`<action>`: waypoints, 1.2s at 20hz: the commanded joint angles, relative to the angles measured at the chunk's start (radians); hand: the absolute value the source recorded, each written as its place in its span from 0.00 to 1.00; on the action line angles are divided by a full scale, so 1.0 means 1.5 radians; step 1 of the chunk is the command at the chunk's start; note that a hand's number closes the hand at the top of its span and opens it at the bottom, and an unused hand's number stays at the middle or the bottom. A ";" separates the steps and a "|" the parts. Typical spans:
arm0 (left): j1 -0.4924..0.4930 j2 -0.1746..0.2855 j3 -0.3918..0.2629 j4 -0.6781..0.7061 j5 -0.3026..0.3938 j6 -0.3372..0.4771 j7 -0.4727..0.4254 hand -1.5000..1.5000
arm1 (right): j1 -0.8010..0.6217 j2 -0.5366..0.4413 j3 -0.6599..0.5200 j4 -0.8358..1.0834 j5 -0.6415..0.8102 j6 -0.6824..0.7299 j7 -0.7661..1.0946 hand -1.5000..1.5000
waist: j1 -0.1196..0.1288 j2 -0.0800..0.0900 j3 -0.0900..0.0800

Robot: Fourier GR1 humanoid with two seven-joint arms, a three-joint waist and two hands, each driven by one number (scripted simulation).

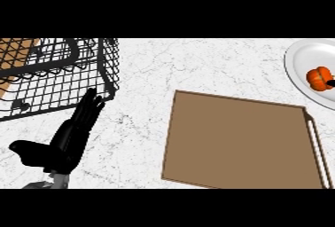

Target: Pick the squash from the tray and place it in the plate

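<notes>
The orange squash (318, 78) lies on the white plate (300, 57) at the view's right edge. Against the squash's right side, a small black tip (331, 83) pokes in from that edge; it looks like part of my right hand, and the rest is out of view. The brown tray (239, 142) lies flat in the middle right with nothing on it. At the lower left my left hand (71, 139) rests open with its fingers straight up and its thumb out to the left. It is far from both tray and plate.
A black wire basket (59, 75) stands at the upper left, just above my left hand's fingertips. A wooden board (16, 51) shows under and behind it. White marble counter (196, 66) lies between basket, tray and plate.
</notes>
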 commanded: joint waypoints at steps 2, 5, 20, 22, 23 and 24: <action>0.043 -0.005 -0.027 0.088 0.008 0.004 0.063 0.50 | 0.003 -0.043 -0.028 0.058 -0.035 0.118 -0.023 0.00 | -0.019 0.012 -0.012; 0.056 0.008 -0.012 0.096 0.009 -0.003 0.056 0.50 | 0.018 -0.064 -0.035 0.077 -0.048 0.197 -0.049 0.00 | -0.028 0.011 -0.012; 0.076 0.005 -0.010 0.075 0.008 0.002 0.056 0.50 | 0.114 -0.165 0.025 0.105 0.019 0.341 -0.171 0.00 | -0.038 0.003 -0.012; 0.071 -0.008 -0.020 0.081 -0.004 0.014 0.054 0.50 | 0.132 -0.144 0.030 0.104 0.023 0.324 -0.200 0.00 | -0.043 0.004 -0.011; 0.059 -0.008 -0.012 0.090 0.001 0.014 0.063 0.50 | 0.128 -0.152 0.030 0.106 0.021 0.332 -0.193 0.00 | -0.047 0.004 -0.012; 0.069 0.002 0.001 0.095 0.018 -0.006 0.054 0.50 | 0.137 -0.152 0.030 0.106 0.021 0.328 -0.202 0.00 | -0.047 0.004 -0.013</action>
